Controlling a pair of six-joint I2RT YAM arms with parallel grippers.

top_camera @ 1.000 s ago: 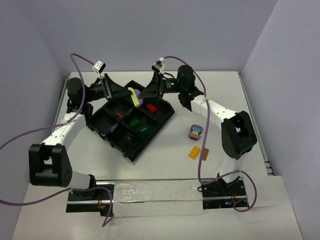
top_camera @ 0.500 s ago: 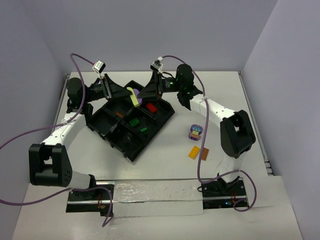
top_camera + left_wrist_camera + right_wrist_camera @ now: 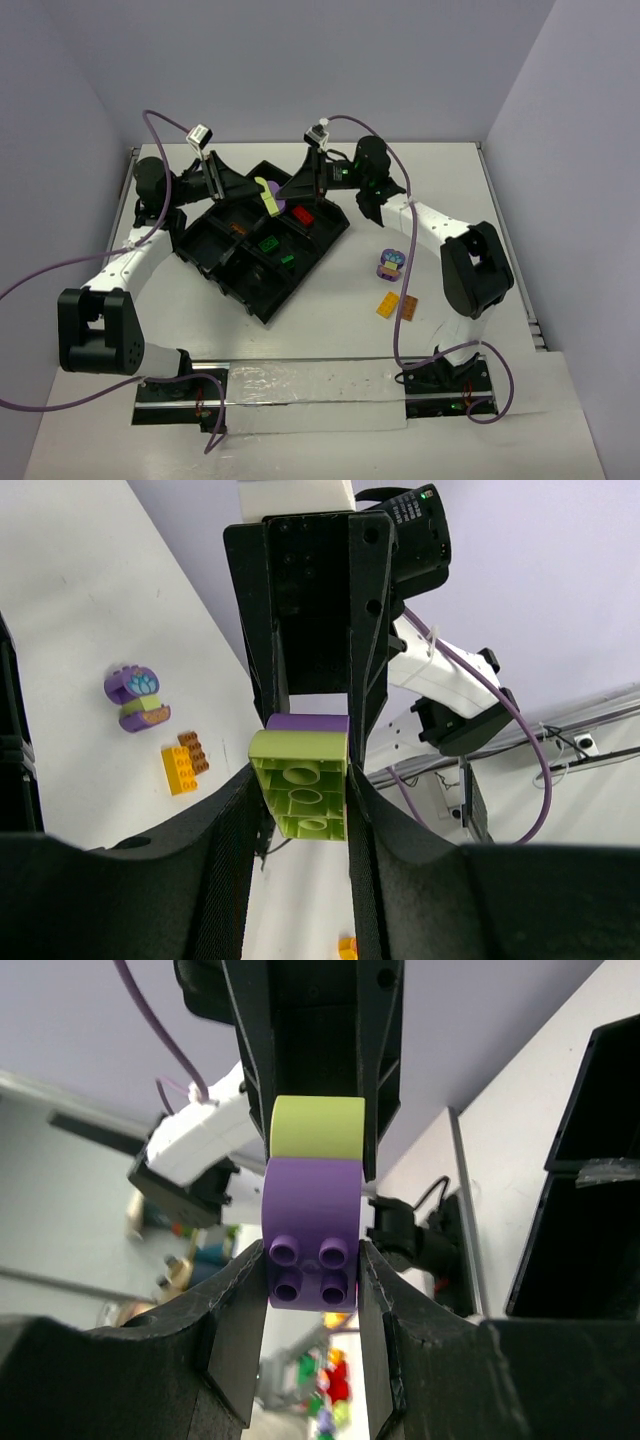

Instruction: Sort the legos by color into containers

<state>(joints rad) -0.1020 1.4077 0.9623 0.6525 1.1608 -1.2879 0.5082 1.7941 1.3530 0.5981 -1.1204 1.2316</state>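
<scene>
The left claw (image 3: 306, 780) was clamped on a lime brick (image 3: 300, 785), one finger tight against each long side. The brick's hollow underside faced the left wrist camera, and its long axis ran across the direction the fingers pointed, with a purple brick (image 3: 308, 722) joined on its far face. The right claw (image 3: 312, 1250) gripped that purple brick (image 3: 310, 1235) in the same way, with its four studs pointing back at the right wrist camera and the lime brick (image 3: 317, 1127) beyond it.

From above, the two claws met tip to tip over the far part of the black divided tray (image 3: 255, 300). They held the joined pair in the air, where the lime brick (image 3: 266, 196) lay slantwise. The left arm bent at the far left corner with its forearm pointing right, and the right arm reached in leftward.

A red brick (image 3: 303, 215) and a green brick (image 3: 267, 242) lay in separate compartments. On the worktop (image 3: 330, 330) to the right sat a rounded purple piece (image 3: 390, 264), an orange-yellow brick (image 3: 388, 305) and a brown brick (image 3: 409, 307).
</scene>
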